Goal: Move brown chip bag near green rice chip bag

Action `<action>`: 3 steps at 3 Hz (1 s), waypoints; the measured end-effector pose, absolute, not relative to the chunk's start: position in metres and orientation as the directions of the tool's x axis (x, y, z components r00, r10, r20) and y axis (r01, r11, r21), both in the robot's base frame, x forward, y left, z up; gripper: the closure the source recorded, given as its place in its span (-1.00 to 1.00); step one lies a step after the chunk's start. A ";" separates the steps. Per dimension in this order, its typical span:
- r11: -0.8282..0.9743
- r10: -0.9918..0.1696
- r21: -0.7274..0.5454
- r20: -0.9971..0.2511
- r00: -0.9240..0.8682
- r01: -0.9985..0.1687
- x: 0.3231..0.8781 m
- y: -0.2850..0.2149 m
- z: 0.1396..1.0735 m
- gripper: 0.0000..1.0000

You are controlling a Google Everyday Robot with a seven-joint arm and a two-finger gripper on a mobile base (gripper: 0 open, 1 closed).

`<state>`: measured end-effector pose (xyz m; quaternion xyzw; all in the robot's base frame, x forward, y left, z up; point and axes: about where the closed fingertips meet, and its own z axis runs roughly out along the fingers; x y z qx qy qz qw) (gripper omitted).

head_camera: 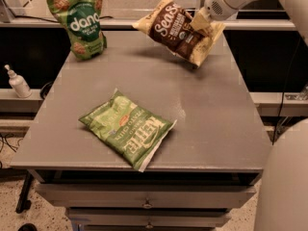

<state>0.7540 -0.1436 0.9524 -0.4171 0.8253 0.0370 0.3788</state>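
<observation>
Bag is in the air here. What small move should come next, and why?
Probably carry the brown chip bag leftward in view toward the green rice chip bag. The gripper holds it above the table at the far right, while the green pouch stands at the far left corner, well apart.

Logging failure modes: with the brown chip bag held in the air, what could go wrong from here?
1. The gripper pinches the brown chip bag near one end, so the tilted bag might slip free above the table.
2. The green rice chip bag stands upright by the far-left edge; the carried bag could knock it over.
</observation>
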 end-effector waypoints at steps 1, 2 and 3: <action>0.649 -0.655 -0.251 -0.665 -0.359 -0.718 0.770 -0.124 0.952 1.00; 0.663 -0.646 -0.249 -0.667 -0.371 -0.706 0.788 -0.109 0.949 1.00; 0.705 -0.615 -0.238 -0.675 -0.408 -0.668 0.809 -0.101 0.945 1.00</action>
